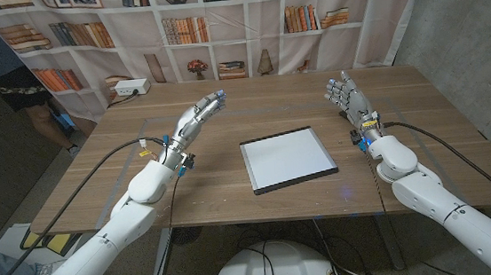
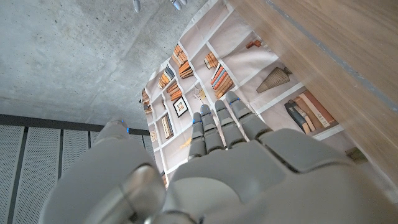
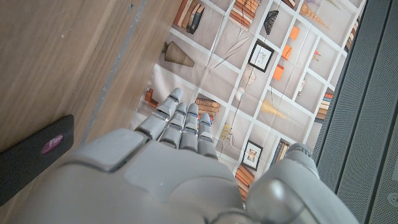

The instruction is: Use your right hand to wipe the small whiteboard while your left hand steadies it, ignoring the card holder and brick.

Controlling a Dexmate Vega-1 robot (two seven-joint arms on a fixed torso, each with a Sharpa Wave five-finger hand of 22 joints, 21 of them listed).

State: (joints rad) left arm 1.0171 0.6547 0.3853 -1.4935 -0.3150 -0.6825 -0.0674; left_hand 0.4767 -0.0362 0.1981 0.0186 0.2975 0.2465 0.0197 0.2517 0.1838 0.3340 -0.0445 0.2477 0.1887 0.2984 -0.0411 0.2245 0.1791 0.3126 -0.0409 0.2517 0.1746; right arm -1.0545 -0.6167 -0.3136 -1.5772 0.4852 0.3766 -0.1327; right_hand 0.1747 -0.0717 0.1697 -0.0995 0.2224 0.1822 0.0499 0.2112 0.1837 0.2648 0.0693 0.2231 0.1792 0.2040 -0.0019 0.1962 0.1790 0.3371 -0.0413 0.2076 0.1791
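**Whiteboard untouched between two waiting hands**

While the small whiteboard lies flat mid-tabletop, both hands hover well apart from it: left hand and right hand, fingers extended side by side, holding nothing.

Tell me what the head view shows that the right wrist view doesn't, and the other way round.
Head view alone: the small white whiteboard with a dark frame lying flat on the wooden table, the left hand open beside it, and a white box at the far edge. Right wrist view alone: a black flat object with a purple spot. Both: the open right hand, the table, the bookshelf backdrop.
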